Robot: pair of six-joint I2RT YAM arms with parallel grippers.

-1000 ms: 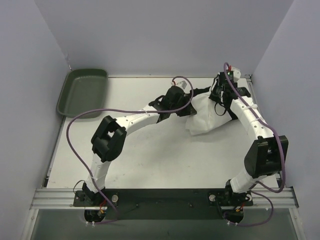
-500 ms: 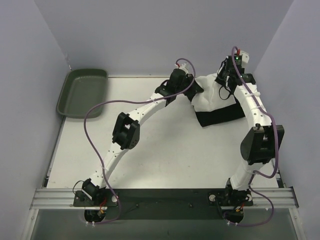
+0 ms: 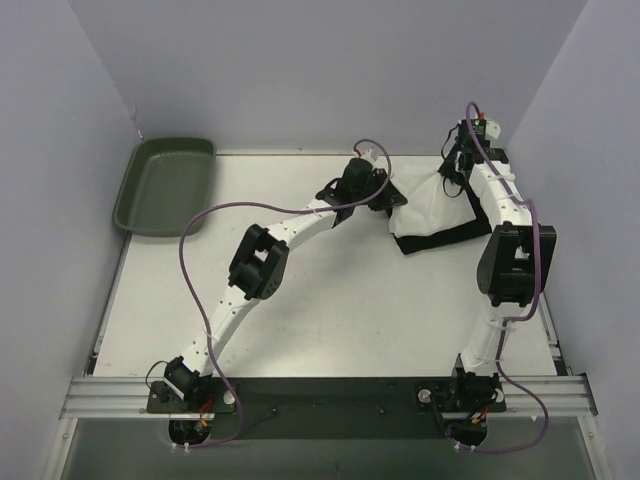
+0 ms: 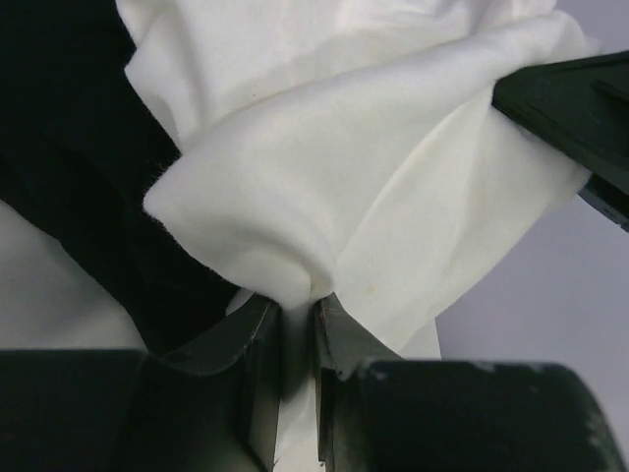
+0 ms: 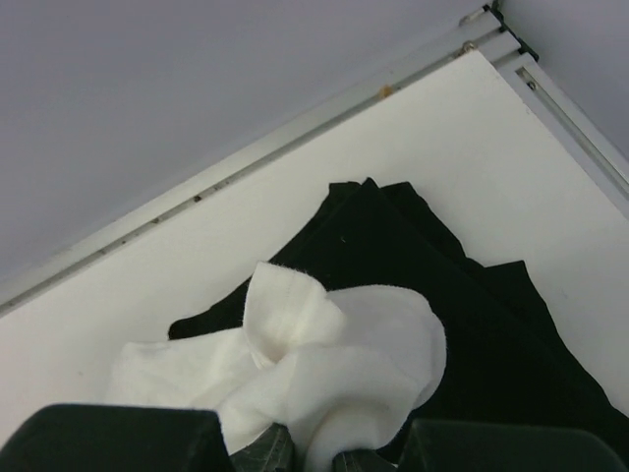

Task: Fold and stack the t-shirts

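at the far right of the table [image 3: 300,300], the white t-shirt [image 3: 425,205] is lifted and stretched between the two arms, above the black t-shirt [image 3: 440,240], which lies flat on the table near the back corner. the left gripper [image 4: 298,324] has its jaws narrow, pinching a gathered fold of the white cloth at the shirt's left edge. the right gripper [image 5: 305,452] is likewise closed tight on a bunched wad of white fabric at the far right edge. the dark green tray [image 3: 150,200] sits well apart at the far left corner.
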